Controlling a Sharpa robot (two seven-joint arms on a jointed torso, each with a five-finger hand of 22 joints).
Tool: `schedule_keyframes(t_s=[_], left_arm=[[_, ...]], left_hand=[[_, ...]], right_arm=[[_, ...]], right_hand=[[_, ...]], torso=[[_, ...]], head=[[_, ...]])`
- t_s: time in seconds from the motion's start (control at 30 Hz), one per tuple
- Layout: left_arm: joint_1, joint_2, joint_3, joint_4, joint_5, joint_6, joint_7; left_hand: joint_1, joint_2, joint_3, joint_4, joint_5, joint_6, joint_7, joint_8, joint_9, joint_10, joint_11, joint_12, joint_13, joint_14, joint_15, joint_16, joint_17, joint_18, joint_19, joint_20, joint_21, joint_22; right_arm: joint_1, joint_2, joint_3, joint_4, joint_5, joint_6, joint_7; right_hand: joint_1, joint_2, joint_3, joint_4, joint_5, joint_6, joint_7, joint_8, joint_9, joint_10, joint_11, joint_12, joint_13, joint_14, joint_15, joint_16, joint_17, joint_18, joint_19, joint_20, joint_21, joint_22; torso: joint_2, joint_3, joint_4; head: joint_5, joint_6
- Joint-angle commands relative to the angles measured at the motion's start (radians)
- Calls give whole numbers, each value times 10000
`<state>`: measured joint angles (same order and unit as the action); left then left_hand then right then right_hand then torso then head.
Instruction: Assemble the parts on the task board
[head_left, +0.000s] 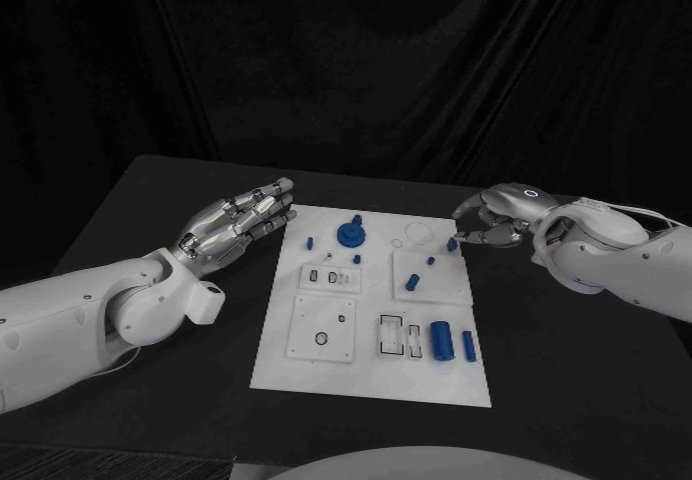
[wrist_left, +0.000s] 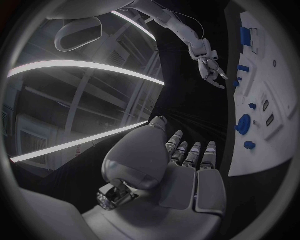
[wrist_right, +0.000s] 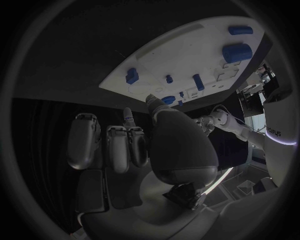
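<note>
While the white task board is lying flat in the middle of the black table, its blue parts are sitting spread across it. A round blue knob-like part is standing near the board's far edge, with a small blue peg just to its left. A short blue part is standing on a raised square plate near the board's middle, and a smaller blue piece is standing just beyond it. Near the board's near right side, a blue cylinder is lying beside a slimmer blue bar, next to some framed slots.

At the board's far right corner, the right hand is hovering with its fingers curled downward, and a small blue part is sitting well below its fingertips; the fingers are not pinching it. In the right wrist view that hand is reaching toward the board, its fingertips well above the blue pieces near the edge.

Off the board's far left corner, the left hand is hanging above the table, fingers stretched out straight and slightly apart, holding nothing. In the left wrist view its fingers are pointing along the board's edge, clear of it.
</note>
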<state>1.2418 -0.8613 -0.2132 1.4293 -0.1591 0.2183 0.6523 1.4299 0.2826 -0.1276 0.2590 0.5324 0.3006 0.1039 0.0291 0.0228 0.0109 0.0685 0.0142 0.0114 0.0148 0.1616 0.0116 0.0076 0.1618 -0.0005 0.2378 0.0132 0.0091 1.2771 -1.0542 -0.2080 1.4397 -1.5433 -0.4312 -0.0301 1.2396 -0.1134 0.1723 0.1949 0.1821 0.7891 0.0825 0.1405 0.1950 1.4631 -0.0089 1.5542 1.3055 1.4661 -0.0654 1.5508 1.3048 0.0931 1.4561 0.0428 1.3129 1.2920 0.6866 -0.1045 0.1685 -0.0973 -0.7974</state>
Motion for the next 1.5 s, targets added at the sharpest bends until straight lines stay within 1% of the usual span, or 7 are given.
schedule_keyframes(t_s=[0.03, 0.23, 0.5, 0.87, 1.1, 1.23, 1.5], left_arm=[[-22, 9, 8, 21, 3, 116, 138], [-29, 4, 8, 18, 3, 114, 142], [-37, 6, 8, 16, 3, 127, 146], [-50, -16, 8, 50, 3, 160, 122], [-58, -21, 8, 55, 3, 187, 110], [-60, -27, 8, 50, 3, 192, 102], [-65, -27, 8, 50, 3, 209, 94]], left_hand=[[119, -125, 335, -97, 128, 91, 40, 133, 158, -34, 116, -115, -86, 40, 135, 117, 25, -255, 68, 22, -81, -49], [119, -125, 335, -97, 128, 91, 40, 133, 158, -34, 116, -115, -86, 40, 135, 117, 25, -255, 68, 22, -81, -49], [122, -128, 350, -106, 130, 85, 43, 132, 158, -34, 120, -115, -86, 39, 142, 119, 25, -259, 71, 25, -79, -47], [124, -132, 363, -114, 129, 59, 46, 128, 155, -35, 125, -116, -86, 38, 148, 121, 25, -263, 72, 28, -78, -46], [124, -132, 363, -114, 129, 59, 46, 128, 155, -35, 125, -116, -86, 38, 148, 121, 25, -263, 72, 28, -78, -46], [125, -133, 370, -118, 129, 59, 47, 127, 155, -33, 128, -115, -86, 39, 152, 123, 25, -264, 72, 30, -78, -47], [125, -133, 370, -118, 129, 59, 47, 127, 155, -33, 128, -115, -86, 39, 152, 123, 25, -264, 72, 30, -78, -47]], right_arm=[[-84, 31, 6, -77, 25, 245, -336], [-195, 154, 6, -258, 25, 396, -381], [-335, 346, 7, -450, 25, 464, -347], [-399, 529, 8, -674, 25, 561, -380], [-425, 593, 8, -781, 25, 612, -421], [-433, 624, 8, -833, 25, 684, -471], [-457, 711, 8, -970, 25, 777, -519]], right_hand=[[161, -215, -8, 148, 140, -139, -42, 129, 153, 1077, -15, 166, 2653, 1047, -40, 200, 2660, -375, 50, -2, 226, 2006], [163, -214, -8, 162, 132, -140, -39, 132, 156, 1077, -14, 166, 2653, 1047, -40, 200, 2660, -369, 38, -2, 199, 1998], [333, -160, 53, 213, 267, -161, -26, 171, 191, 1077, -4, 166, 2653, 1047, -33, 200, 2660, -369, 36, 1, 190, 2009], [691, -103, 159, 187, 1126, -192, -9, 301, 300, 1077, 10, 166, 2653, 1047, -22, 200, 2660, -354, 7, 13, 104, 2017], [759, -78, 197, 152, 1310, -183, -7, 339, 329, 1077, 12, 166, 2653, 1047, -20, 200, 2660, -339, -26, 15, 29, 1998], [786, -68, 214, 135, 1394, -170, -5, 362, 345, 1077, 14, 166, 2653, 1047, -20, 200, 2660, -331, -41, 16, -8, 1989], [793, -69, 218, 127, 1424, -147, 2, 385, 359, 1077, 16, 166, 2653, 1047, -18, 200, 2660, -321, -63, 17, -56, 1974]], torso=[[3, 11, 8], [2, 2, 48], [7, -1, 49], [9, 2, 42], [19, 9, 31], [15, -1, 35], [10, -2, 42]], head=[[-12, -2], [-47, -23], [-39, -37], [-41, -64], [-18, -62], [-16, -76], [14, -109]])
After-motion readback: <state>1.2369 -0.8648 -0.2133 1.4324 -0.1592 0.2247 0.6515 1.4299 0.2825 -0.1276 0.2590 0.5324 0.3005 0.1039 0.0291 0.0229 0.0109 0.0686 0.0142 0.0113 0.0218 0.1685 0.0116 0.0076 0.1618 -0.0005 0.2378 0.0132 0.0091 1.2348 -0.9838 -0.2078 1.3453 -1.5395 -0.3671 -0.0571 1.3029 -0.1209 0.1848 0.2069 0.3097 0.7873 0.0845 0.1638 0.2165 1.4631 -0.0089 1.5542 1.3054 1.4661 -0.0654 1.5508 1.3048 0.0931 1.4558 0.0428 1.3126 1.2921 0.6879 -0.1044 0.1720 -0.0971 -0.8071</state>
